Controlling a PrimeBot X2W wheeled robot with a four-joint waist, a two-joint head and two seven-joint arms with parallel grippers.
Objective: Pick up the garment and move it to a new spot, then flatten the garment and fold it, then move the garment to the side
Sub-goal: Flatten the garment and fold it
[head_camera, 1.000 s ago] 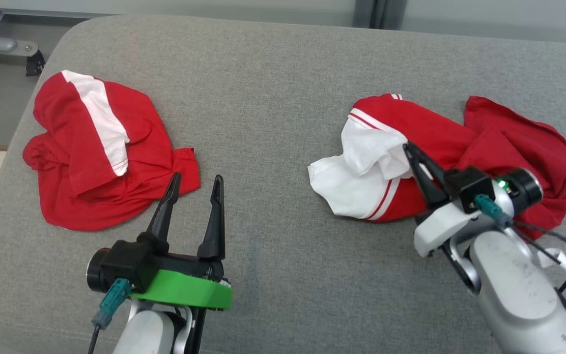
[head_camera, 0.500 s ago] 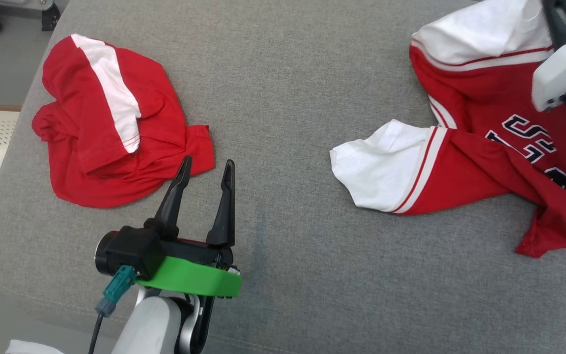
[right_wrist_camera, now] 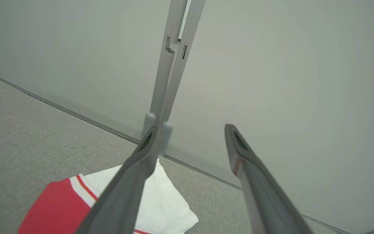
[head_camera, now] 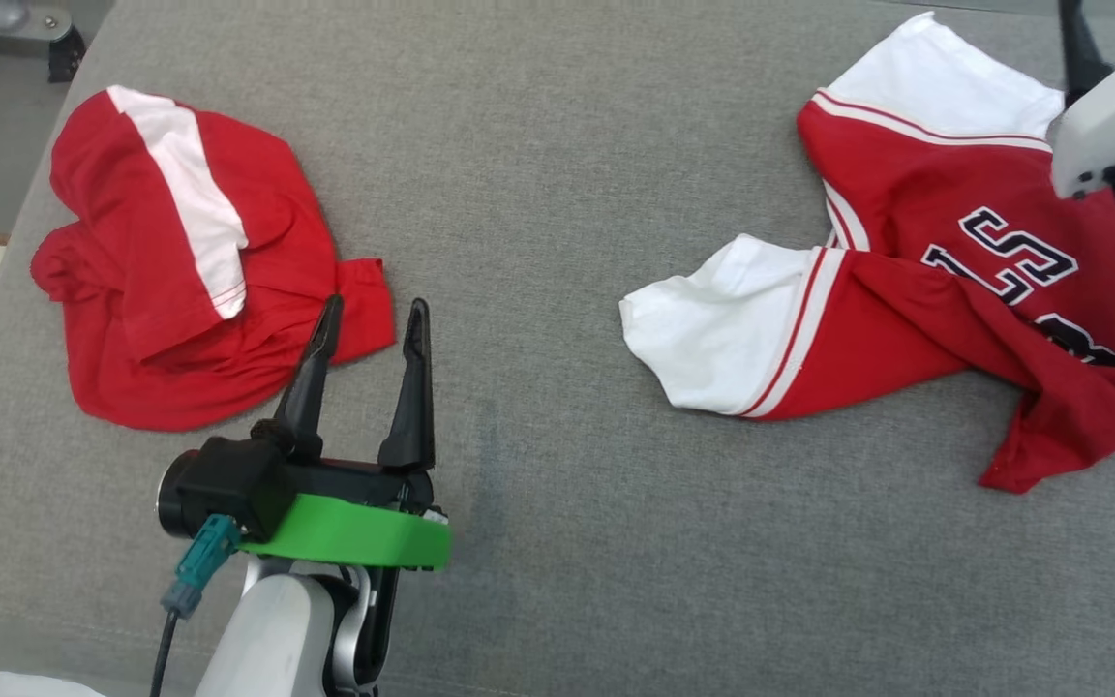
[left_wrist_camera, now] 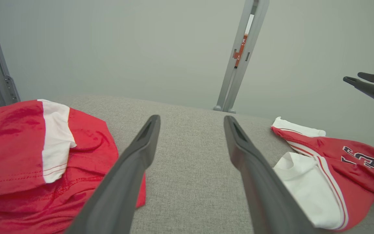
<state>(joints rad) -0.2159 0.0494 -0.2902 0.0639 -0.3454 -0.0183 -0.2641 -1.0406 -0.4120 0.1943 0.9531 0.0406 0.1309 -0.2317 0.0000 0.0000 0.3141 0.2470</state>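
Well to the right of the crumpled red cloth with a white stripe (head_camera: 199,261), is that our garment? — Ines

Yes. The red jersey with white sleeves and dark lettering (head_camera: 906,194) lies on the grey fabric cushion (head_camera: 538,174). One white sleeve (head_camera: 712,339) reaches toward the crumpled cloth. On the side away from that cloth, the body is twisted and folded over itself. — Tomas

And the arms? — Ines

The right end effector (right_wrist_camera: 192,130) is spread wide with nothing between its fingers, raised over the part of the jersey farthest from the crumpled cloth. The left end effector (head_camera: 373,310) is also spread and empty. Its tips are at the corner of that cloth, well apart from the jersey. — Tomas

How will the jersey handle? — Ines

I'd judge it light, soft and limp. It should drape and bunch instead of keeping its shape, so a pull at one point would only drag a ridge through it. It isn't fragile or slippery, but a deep pinch could catch two layers. I'd take the hem corner (head_camera: 1003,474) and the striped seam of the sleeve nearest the crumpled cloth, one layer each, and draw them apart. — Tomas
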